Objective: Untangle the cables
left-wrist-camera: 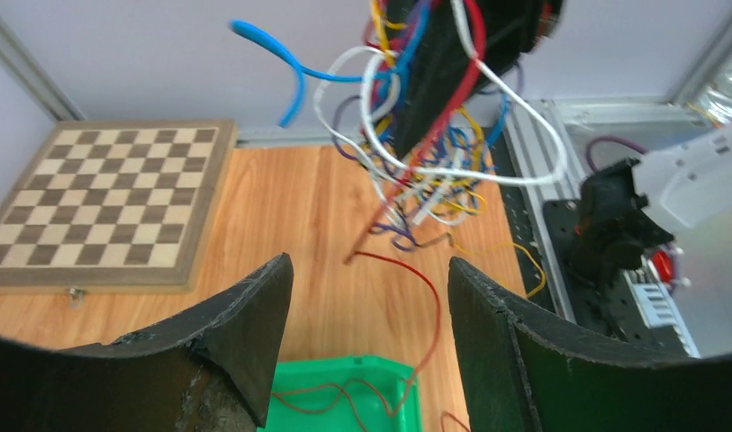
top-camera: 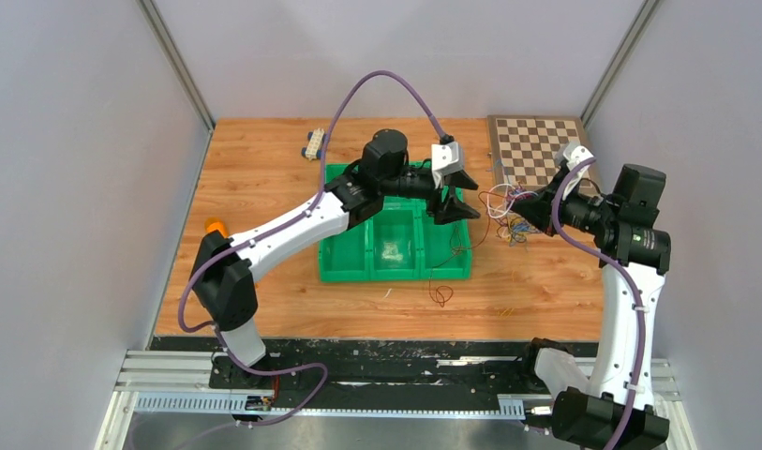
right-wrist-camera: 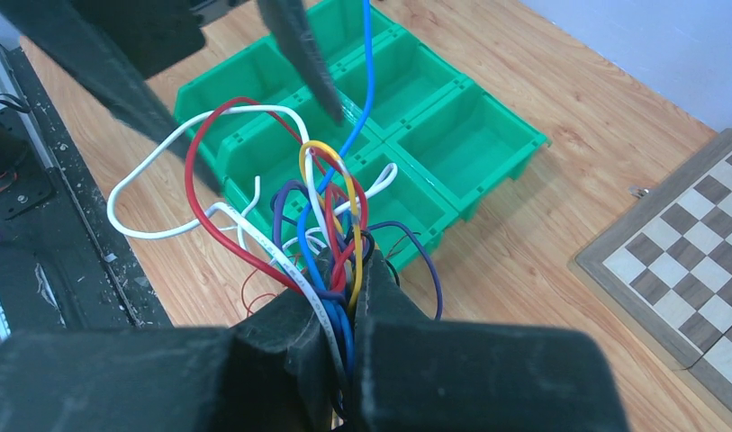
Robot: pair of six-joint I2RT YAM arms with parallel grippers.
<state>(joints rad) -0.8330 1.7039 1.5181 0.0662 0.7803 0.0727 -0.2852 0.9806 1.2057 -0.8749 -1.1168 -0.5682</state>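
Top view, progress: most of the cables [top-camera: 510, 212] hung in one knot right of centre, above the table [top-camera: 264, 281]. I judged the job barely begun.
Top view, separated: one wire [top-camera: 440, 294] lay partly clear on the wood, just below the green tray [top-camera: 395, 267], but still ran up to the knot.
Top view, right gripper [top-camera: 536, 208]: clamped on the knot.
Top view, left gripper [top-camera: 455, 204]: over the tray's right end, just beside the knot.
Top view, surroundings: chessboard [top-camera: 536, 145] upper right, small toy [top-camera: 313, 143] upper centre, orange object [top-camera: 215, 227] at left. None of them blocked the work.
Left wrist view, fingers: spread wide, nothing between them.
Left wrist view, cables: blue, white, yellow and red loops interlaced at upper centre. A red strand [left-wrist-camera: 434, 292] trailed down towards the tray.
Right wrist view, fingers: pressed shut on the gathered strands at lower centre.
Right wrist view, obstacles: crossing loops would likely drag neighbours along. The tray's walls beneath could snag hanging ends.
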